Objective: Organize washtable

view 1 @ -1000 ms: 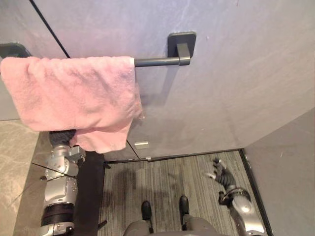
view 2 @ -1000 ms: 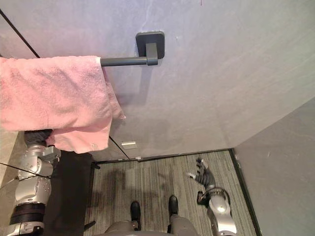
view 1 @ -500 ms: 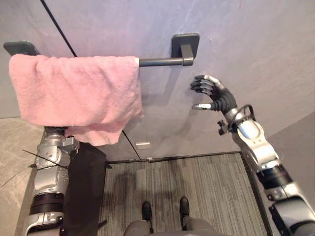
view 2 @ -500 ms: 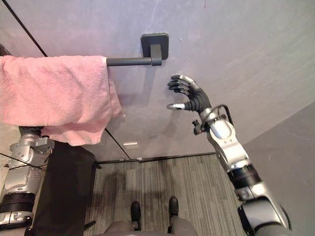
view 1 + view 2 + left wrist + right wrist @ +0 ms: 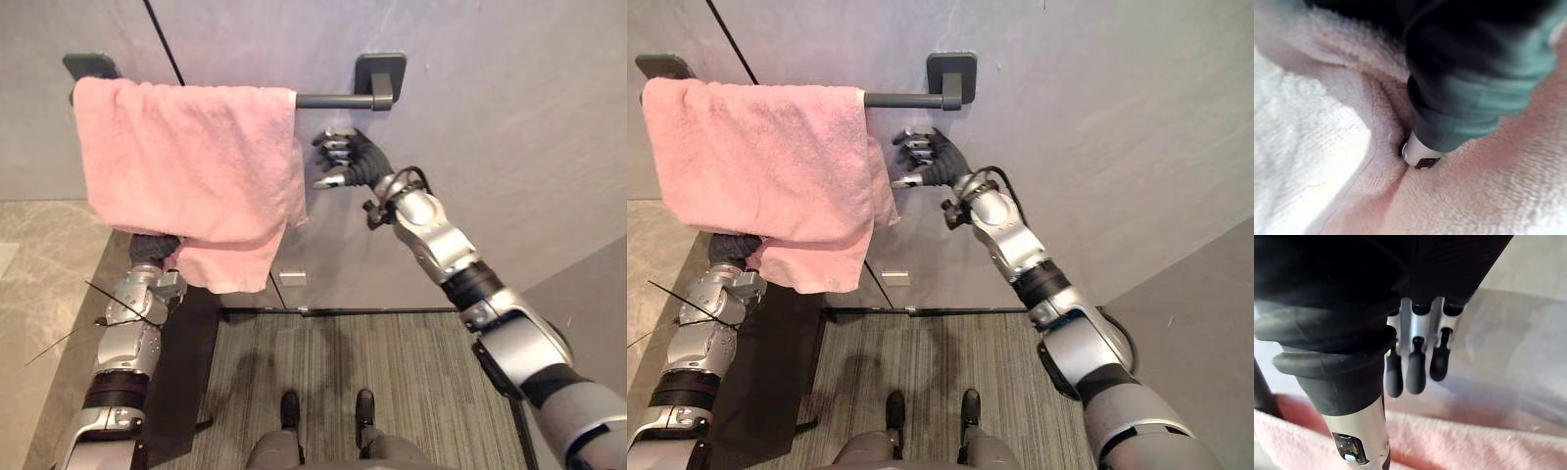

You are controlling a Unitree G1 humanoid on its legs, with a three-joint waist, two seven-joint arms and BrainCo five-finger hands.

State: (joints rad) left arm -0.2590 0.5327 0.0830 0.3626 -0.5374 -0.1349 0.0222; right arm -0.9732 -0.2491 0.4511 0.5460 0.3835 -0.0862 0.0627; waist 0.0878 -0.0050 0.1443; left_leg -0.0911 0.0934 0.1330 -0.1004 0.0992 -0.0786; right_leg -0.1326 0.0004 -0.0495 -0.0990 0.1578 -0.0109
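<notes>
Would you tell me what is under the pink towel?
The left hand is up under the towel, dark wrist cover showing; the cloth hides the rest of it.

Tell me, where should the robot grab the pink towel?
Probably the towel at its loose right edge, just below the rail, coming from the right where the right hand is open. That edge hangs free, with bare rail beside it.

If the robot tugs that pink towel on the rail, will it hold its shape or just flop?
Probably flop: the pink towel hangs in soft folds over the bar. Its pile looks fluffy, so it is likely grippy, not slippery. Merely draped, it could slide off when pulled.
</notes>
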